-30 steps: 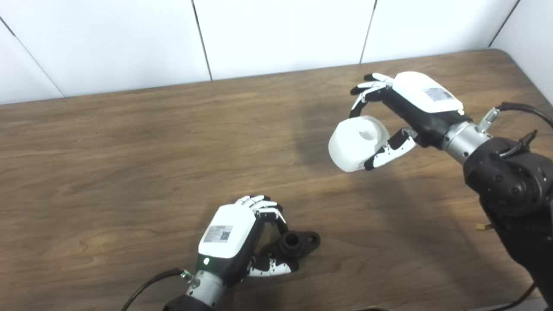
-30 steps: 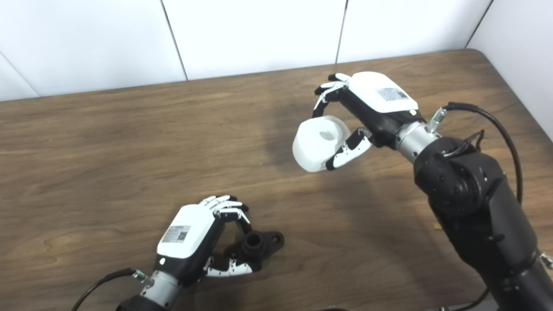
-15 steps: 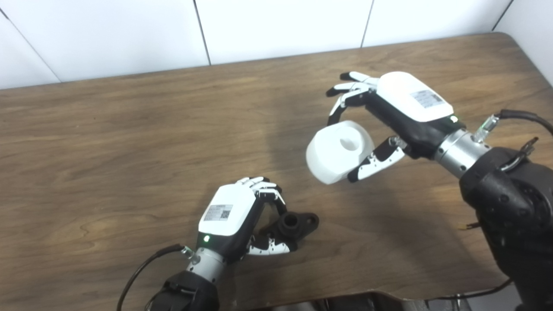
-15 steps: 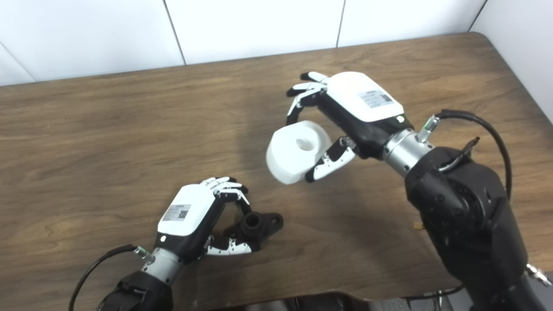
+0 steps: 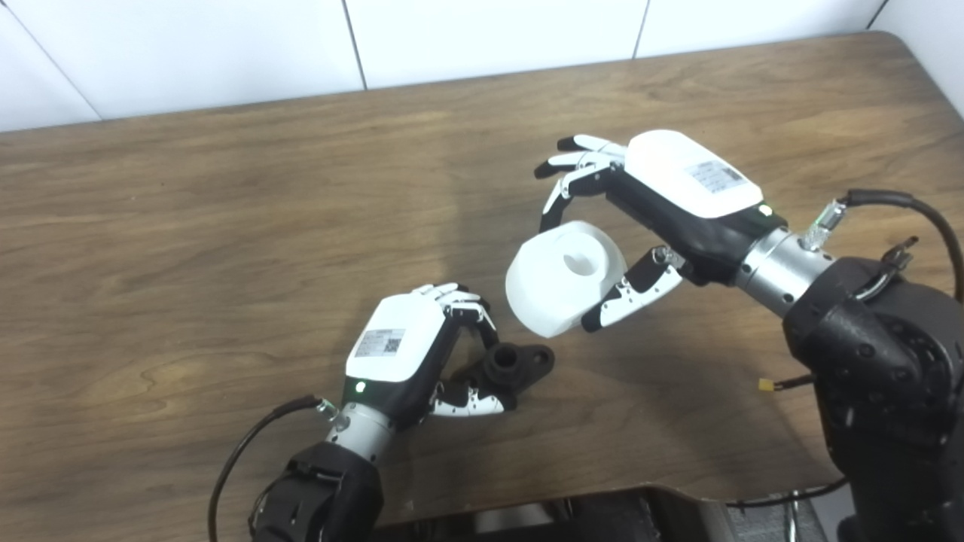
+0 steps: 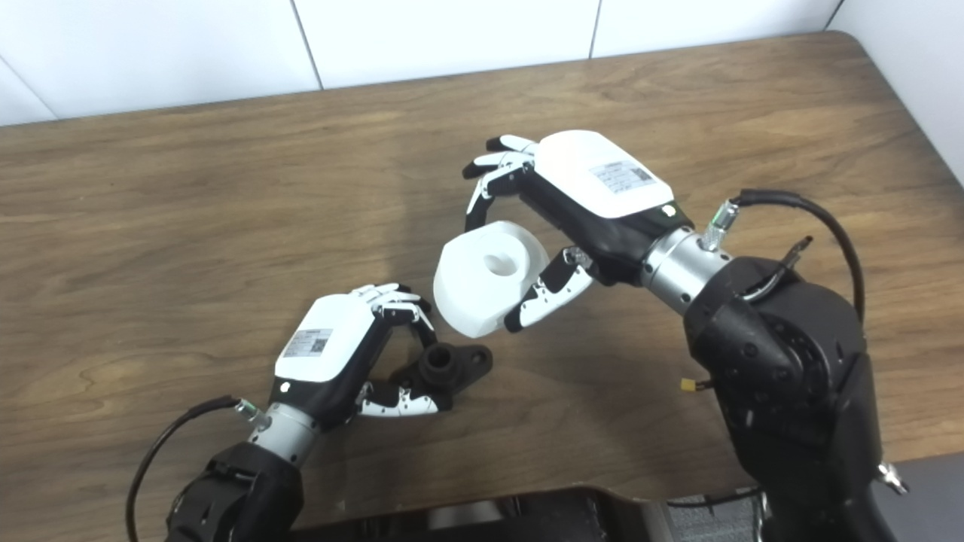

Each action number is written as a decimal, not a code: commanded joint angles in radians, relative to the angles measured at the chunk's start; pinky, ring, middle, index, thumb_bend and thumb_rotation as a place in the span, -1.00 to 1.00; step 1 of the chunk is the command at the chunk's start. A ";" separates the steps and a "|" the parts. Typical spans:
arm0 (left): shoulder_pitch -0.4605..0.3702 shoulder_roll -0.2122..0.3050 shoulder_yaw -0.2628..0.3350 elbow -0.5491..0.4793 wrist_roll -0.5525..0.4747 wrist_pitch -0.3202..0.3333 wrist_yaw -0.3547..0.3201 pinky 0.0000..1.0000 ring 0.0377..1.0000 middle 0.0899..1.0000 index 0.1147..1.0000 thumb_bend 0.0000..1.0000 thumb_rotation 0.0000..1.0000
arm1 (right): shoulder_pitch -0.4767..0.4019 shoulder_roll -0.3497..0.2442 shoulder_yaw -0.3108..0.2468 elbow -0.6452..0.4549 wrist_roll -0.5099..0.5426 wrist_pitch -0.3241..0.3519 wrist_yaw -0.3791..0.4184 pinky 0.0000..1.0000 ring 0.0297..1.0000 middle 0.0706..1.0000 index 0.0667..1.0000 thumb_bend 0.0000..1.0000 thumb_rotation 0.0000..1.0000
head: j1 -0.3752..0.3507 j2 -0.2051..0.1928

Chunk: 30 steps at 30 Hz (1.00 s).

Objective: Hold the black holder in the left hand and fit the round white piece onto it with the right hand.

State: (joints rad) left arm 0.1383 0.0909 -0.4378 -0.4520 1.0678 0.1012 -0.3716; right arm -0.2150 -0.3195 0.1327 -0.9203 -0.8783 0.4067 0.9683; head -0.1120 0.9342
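The black holder (image 5: 514, 365) lies on the wooden table (image 5: 188, 226) near its front edge, its short round socket pointing up. My left hand (image 5: 410, 360) is shut on the holder, fingers over its left end and thumb under it. The round white piece (image 5: 563, 277), a thick drum with a centre hole, hangs in the air just up and right of the holder, apart from it. My right hand (image 5: 648, 203) is shut on the round white piece, fingers behind it and thumb in front.
A black cable (image 5: 248, 452) trails from the left wrist, and another cable (image 5: 904, 207) loops off the right forearm. The table's front edge (image 5: 602, 493) runs just below both arms. A white panelled wall (image 5: 482, 30) stands behind the table.
My right hand has carried the white piece down and left toward the holder. The left hand keeps its hold in place. The camera has tilted downward, shifting the whole picture.
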 commanded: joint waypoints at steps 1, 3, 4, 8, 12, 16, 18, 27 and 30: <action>-0.005 0.000 0.002 -0.010 0.022 0.015 -0.018 0.77 0.71 0.50 -0.15 0.03 -0.90 | -0.010 0.013 -0.013 -0.030 -0.012 -0.041 0.004 0.72 0.87 0.67 -0.11 0.04 -0.69 | 0.001 0.007; -0.007 -0.001 0.001 -0.010 0.025 0.017 -0.023 0.77 0.71 0.50 -0.15 0.03 -0.90 | -0.004 0.026 -0.015 -0.030 -0.021 -0.060 0.011 0.72 0.86 0.67 -0.11 0.04 -0.69 | 0.000 0.009; -0.008 -0.002 0.000 -0.011 0.028 0.018 -0.025 0.77 0.71 0.50 -0.15 0.03 -0.90 | 0.000 0.032 -0.015 -0.030 -0.025 -0.070 0.015 0.73 0.86 0.66 -0.11 0.04 -0.69 | 0.001 0.012; -0.011 -0.005 -0.004 -0.015 0.038 0.024 -0.035 0.77 0.71 0.50 -0.15 0.03 -0.90 | 0.017 0.047 -0.015 -0.030 -0.027 -0.096 0.034 0.76 0.87 0.67 -0.11 0.04 -0.69 | 0.003 0.015; -0.013 -0.011 -0.005 -0.019 0.044 0.030 -0.048 0.78 0.72 0.51 -0.15 0.03 -0.90 | 0.035 0.063 -0.012 -0.030 -0.027 -0.112 0.043 0.77 0.87 0.66 -0.11 0.04 -0.69 | 0.006 0.018; -0.016 -0.015 -0.009 -0.017 0.052 0.032 -0.051 0.77 0.71 0.51 -0.15 0.03 -0.90 | 0.044 0.076 -0.005 -0.030 -0.030 -0.122 0.049 0.79 0.87 0.65 -0.11 0.04 -0.69 | 0.012 0.017; -0.017 -0.017 -0.011 -0.016 0.055 0.035 -0.053 0.77 0.71 0.51 -0.15 0.02 -0.90 | 0.047 0.080 -0.001 -0.029 -0.034 -0.126 0.051 0.80 0.87 0.65 -0.11 0.04 -0.69 | 0.015 0.017; -0.022 -0.024 -0.020 -0.009 0.072 0.039 -0.049 0.76 0.70 0.50 -0.15 0.03 -0.90 | 0.060 0.097 0.027 -0.029 -0.043 -0.126 0.063 0.80 0.88 0.65 -0.11 0.04 -0.69 | 0.021 0.021; -0.021 -0.027 -0.022 -0.010 0.076 0.039 -0.048 0.76 0.70 0.50 -0.15 0.03 -0.90 | 0.059 0.101 0.026 -0.029 -0.045 -0.125 0.071 0.80 0.88 0.65 -0.10 0.04 -0.69 | 0.022 0.023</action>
State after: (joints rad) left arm 0.1235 0.0649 -0.4560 -0.4606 1.1188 0.1369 -0.4085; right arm -0.1350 -0.2219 0.1625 -0.9207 -0.9214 0.2984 1.0519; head -0.0890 0.9572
